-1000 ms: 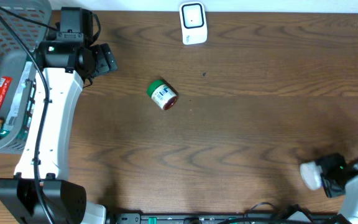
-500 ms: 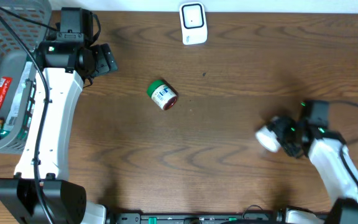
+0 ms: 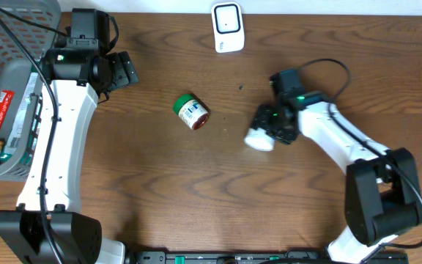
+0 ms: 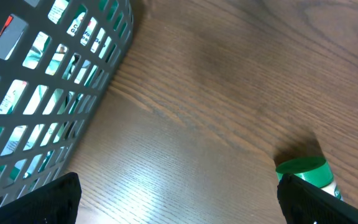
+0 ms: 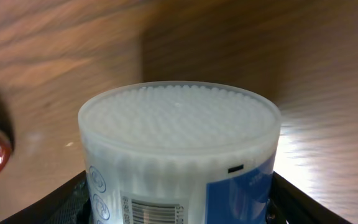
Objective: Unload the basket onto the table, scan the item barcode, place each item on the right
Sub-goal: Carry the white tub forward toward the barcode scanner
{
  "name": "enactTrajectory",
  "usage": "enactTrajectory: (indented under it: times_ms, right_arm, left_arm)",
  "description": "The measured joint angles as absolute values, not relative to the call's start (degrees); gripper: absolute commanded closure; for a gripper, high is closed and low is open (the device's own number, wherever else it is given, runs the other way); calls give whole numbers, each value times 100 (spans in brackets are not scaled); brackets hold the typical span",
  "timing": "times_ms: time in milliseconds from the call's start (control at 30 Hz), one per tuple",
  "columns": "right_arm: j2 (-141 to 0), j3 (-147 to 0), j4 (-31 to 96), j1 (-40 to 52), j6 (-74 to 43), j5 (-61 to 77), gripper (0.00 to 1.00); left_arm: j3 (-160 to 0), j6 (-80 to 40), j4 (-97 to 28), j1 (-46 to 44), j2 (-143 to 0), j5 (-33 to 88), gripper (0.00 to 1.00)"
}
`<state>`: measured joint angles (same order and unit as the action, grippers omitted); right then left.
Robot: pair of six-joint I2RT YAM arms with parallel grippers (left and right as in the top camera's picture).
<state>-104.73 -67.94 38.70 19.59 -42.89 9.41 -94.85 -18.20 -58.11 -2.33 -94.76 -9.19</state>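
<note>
Overhead top-down, wrists close, left shares jar [image 3: 191,112]

White left arm [image 3: 50,147] and right arm [image 3: 339,136] have black joints, looping black cables, green lights, and black left tool [image 3: 130,71] and right tool [image 3: 264,132].

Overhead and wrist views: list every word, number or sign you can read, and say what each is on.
No words or numbers can be read.
cotton swab tub: barcode and round symbols on its label; digits too small.
green-lidded jar: white and blue label, print blurred.
packets in the basket: print too small.
</note>
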Motion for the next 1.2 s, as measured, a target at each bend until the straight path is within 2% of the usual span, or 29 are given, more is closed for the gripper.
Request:
enactTrajectory:
  times_ms: [100, 167, 400, 500, 700, 867, 1200]
  right_arm:
    - [-10530, -6882, 3907, 2335, -4128, 923, 36]
    - [-10532, -6884, 3931, 2515, -4047, 930, 32]
    - [-10532, -6923, 4202, 2724, -3819, 932, 27]
    - [-10532, -6936, 4320, 2867, -3721, 926, 16]
    - [-10571, -6936, 4416, 3006, -3374, 917, 4]
    - [-10571, -6941, 4676, 2908, -3081, 923, 1]
    - [-10573, -7212, 4991, 2810, -2799, 698, 1]
  left_arm:
    - [-9485, -1820, -5811, -235, -9476, -917, 2]
    - [-9485, -1820, -5813, -235, -9476, -917, 2]
    - [-9485, -1820, -5811, -233, -9476, -919, 2]
    - [-9485, -1820, -5811, -233, -9476, -919, 2]
    - [-9485, -1820, -5811, -233, -9476, -919, 2]
    - [-9485, -1820, -5811, -235, -9476, -919, 2]
    - [-9485, -1820, -5811, -235, -9476, -919, 2]
